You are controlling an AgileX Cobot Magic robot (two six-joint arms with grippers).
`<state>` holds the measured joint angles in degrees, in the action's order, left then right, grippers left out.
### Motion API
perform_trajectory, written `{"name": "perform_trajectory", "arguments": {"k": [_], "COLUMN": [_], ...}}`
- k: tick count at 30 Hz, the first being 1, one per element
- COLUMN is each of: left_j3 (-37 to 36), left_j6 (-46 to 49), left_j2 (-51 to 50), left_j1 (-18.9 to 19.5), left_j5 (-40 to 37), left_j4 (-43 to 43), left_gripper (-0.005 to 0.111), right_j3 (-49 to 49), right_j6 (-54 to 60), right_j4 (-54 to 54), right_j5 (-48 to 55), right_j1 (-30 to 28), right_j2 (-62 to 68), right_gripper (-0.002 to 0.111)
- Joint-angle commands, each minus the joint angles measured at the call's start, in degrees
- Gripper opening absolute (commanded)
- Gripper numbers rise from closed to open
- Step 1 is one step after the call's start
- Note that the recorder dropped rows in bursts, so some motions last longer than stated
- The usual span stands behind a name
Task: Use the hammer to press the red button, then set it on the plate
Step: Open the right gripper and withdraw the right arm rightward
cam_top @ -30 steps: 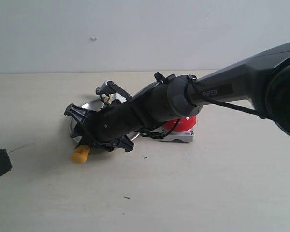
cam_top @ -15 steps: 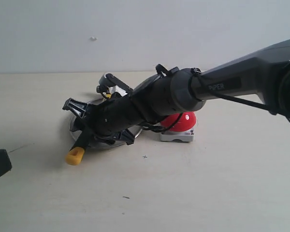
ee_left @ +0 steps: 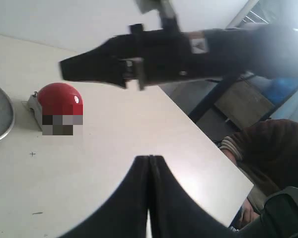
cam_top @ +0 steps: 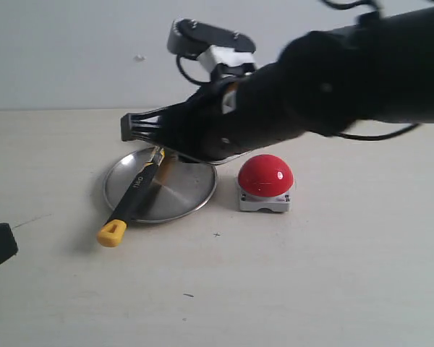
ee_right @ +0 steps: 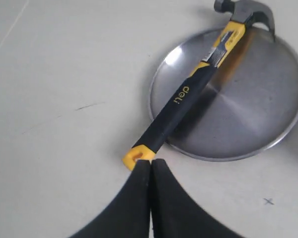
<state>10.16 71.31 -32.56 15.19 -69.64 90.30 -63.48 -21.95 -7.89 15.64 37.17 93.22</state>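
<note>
Since the hammer (cam_top: pixel 134 191) lies across the plate (cam_top: pixel 186 194), butt overhanging at 7 o'clock onto the worktop (cam_top: pixel 311 275), I raise the right pincer (cam_top: pixel 126 127), pressed together and empty, up and sideways, clear of the handle.

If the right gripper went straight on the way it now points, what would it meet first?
Probably the hammer, at its yellow butt end beyond the plate rim; the shut right gripper is raised, so depth is unclear.

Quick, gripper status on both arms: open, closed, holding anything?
Left gripper: closed, holding nothing.
Right gripper: closed, holding nothing; the hammer lies across the plate, free of it.
</note>
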Motion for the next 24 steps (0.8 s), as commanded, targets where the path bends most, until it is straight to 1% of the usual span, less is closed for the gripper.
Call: {"name": "perform_trajectory", "arguments": {"k": [1, 4, 6, 10, 16, 20, 24], "left_j3": [0.4, 0.4, 0.4, 0.4, 0.4, 0.4, 0.4], "left_j6": [0.2, 0.2, 0.2, 0.2, 0.2, 0.2, 0.2], "left_j2": [-0.1, -0.1, -0.1, -0.1, -0.1, -0.1, -0.1], "left_j1": [-0.3, -0.3, -0.3, -0.3, -0.3, -0.3, -0.3], "left_j5": [-0.3, -0.3, -0.3, -0.3, -0.3, -0.3, -0.3], "left_j4": [0.2, 0.2, 0.2, 0.2, 0.2, 0.2, 0.2], "left_gripper": [0.0, 0.0, 0.0, 0.0, 0.0, 0.0, 0.0], "right_j3": [13.9, 22.5, 27.6, 34.1, 37.9, 38.5, 38.5], "right_j6": [-3.2, -3.2, -3.2, -3.2, -3.2, -3.2, -3.2], "right_j4": [9.0, 9.0, 9.0, 9.2, 9.3, 9.3, 9.3], "right_j5": [-6.0, -9.3, -9.8, -10.7, -7.9, -4.8, -4.9], "right_j1": [2.5, 2.8, 2.8, 2.8, 2.8, 2.8, 2.8], "right_j2": [-16.9, -28.4, -36.0, -48.5, -60.4, -63.8, -65.3], "right_gripper": [0.0, 0.0, 0.0, 0.0, 0.0, 0.0, 0.0]}}
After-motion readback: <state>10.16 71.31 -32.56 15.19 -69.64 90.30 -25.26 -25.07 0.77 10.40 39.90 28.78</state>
